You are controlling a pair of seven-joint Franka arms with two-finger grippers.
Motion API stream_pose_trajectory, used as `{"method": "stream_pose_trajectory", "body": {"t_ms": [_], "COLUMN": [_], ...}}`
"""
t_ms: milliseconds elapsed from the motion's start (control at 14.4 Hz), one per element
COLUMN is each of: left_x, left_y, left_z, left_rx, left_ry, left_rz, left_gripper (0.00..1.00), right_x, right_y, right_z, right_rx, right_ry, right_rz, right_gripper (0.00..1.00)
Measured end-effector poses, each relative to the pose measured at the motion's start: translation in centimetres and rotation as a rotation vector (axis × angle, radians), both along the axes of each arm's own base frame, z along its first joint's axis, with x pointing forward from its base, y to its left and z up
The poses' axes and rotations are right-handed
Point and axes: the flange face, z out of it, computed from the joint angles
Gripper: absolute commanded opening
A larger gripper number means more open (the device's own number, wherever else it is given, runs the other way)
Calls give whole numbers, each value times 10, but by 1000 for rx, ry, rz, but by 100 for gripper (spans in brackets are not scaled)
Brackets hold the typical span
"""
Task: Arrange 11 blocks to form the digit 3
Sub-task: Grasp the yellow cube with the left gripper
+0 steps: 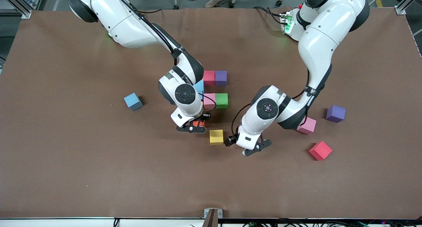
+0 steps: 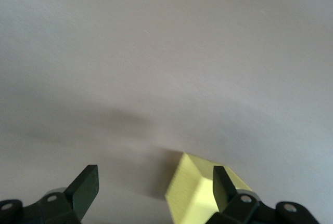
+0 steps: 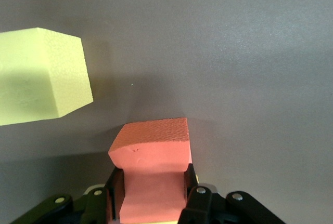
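Five blocks sat clustered mid-tabletop (image 1: 66,174) in the front view: red (image 1: 209,77), purple (image 1: 221,78), pink (image 1: 209,100), green (image 1: 222,100), and a blue one (image 1: 199,87) half hidden by the right arm, likely the start of the digit 3. A yellow block (image 1: 216,136) lay at the cluster's 6 o'clock. The right gripper (image 1: 194,126) hung just at 9 o'clock of the yellow, clamping an orange block (image 1: 198,123), seemingly to extend that bottom row. The left gripper (image 1: 255,148) hovered at the yellow's 3 o'clock. Four spares lay apart: blue (image 1: 133,101), pink (image 1: 306,126), purple (image 1: 335,113), red (image 1: 320,150).

Left wrist view: jaws stood wide and empty, the yellow block (image 2: 195,193) outside them, beside one finger.

Right wrist view: jaws squeezed the orange block (image 3: 151,174), denting it, with yellow (image 3: 41,76) just beside.
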Motion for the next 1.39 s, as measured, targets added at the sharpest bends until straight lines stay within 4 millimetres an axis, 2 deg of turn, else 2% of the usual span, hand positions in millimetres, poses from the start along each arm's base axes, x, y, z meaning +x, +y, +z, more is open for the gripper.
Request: {"method": "stream_pose_trajectory", "body": {"t_ms": [208,485,831,1385], "left_x": [-9,-8,-13,-15], "left_y": [-21,-26,-42,-47], "left_z": [-1,-14,-24,-49], "left_rx": [-8,-58,-110,-178], "left_ry": [-6,-12,-3,-17], "left_rz": [-49,-68,-57,-119], "left_gripper": [97,97,97,93], "right_x": [0,0,0,0], "right_y": [0,0,-1,-1], "right_z": [0,0,0,0], "right_rx": [1,2,4,3], "right_ry": [-2,-3,-6,-5], "right_rz": [4,5,5,-1], "right_gripper": [11,11,11,11]}}
